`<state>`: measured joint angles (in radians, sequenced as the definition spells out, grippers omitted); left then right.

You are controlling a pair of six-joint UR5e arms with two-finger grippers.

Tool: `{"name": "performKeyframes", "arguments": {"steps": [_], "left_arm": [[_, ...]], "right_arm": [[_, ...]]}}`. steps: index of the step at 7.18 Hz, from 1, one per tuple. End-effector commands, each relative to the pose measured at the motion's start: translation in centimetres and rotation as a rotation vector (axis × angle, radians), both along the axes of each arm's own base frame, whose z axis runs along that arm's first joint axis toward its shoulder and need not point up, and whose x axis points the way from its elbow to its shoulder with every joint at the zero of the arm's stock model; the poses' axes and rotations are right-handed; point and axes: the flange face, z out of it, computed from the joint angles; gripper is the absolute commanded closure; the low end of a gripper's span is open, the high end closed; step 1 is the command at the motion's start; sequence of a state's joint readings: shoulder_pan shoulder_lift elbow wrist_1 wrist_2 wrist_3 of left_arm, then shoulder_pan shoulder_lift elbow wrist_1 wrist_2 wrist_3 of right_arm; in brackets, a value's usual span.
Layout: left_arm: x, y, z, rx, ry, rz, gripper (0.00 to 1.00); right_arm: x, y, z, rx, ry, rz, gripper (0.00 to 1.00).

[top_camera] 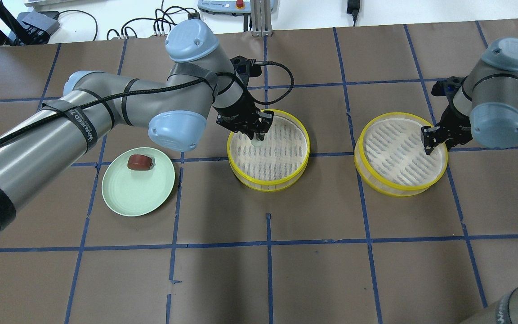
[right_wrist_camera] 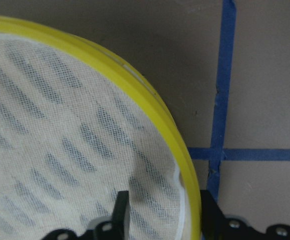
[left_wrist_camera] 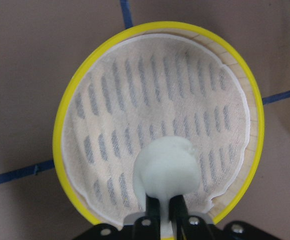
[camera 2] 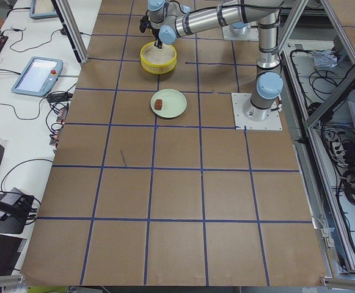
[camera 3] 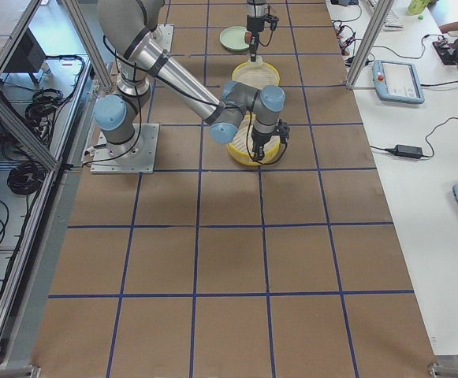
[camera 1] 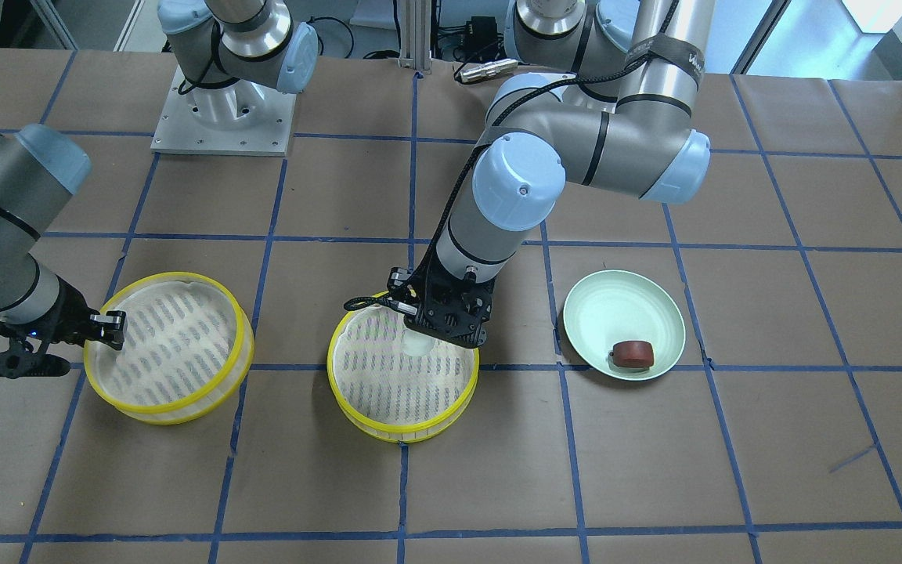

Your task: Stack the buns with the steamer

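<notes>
My left gripper is shut on the white bun and holds it over the middle yellow-rimmed steamer tray. The bun hangs above the mesh and does not touch it. The reddish-brown bun lies on the pale green plate. My right gripper is open, one finger inside and one outside the rim of the second steamer tray; the right wrist view shows that yellow rim between its fingers.
Brown paper with a blue tape grid covers the table. The two trays stand side by side about half a tray's width apart. The left arm's elbow hangs over the space between plate and middle tray.
</notes>
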<state>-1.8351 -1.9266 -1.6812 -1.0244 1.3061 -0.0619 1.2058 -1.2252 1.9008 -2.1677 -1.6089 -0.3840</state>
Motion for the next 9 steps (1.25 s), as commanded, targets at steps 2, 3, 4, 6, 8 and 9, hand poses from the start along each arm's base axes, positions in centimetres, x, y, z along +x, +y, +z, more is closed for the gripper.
{"name": "performKeyframes", "arguments": {"steps": [2, 3, 4, 6, 8, 9], "left_arm": [[1.8, 0.6, 2.0, 0.051, -0.017, 0.025, 0.00], [4.2, 0.3, 2.0, 0.066, -0.078, 0.044, 0.00], [10.2, -0.8, 1.4, 0.044, -0.143, -0.109, 0.02], [19.8, -0.8, -2.4, 0.077, -0.177, -0.344, 0.02], [24.9, -1.7, -4.4, 0.114, -0.416, -0.388, 0.02], [25.4, -2.1, -6.0, 0.139, -0.427, -0.354, 0.02]], "right_arm": [[-2.9, -0.1, 0.9, -0.014, 0.006, -0.050, 0.92], [-3.1, -0.5, 2.0, -0.031, 0.010, -0.056, 0.92], [-3.3, -1.3, 3.7, -0.057, 0.020, -0.062, 0.92], [-1.1, -1.0, 8.2, -0.052, -0.058, -0.119, 0.92], [7.7, -2.1, 13.3, -0.092, -0.043, -0.218, 0.91], [14.0, -2.5, 14.3, -0.110, -0.043, -0.255, 0.91]]}}
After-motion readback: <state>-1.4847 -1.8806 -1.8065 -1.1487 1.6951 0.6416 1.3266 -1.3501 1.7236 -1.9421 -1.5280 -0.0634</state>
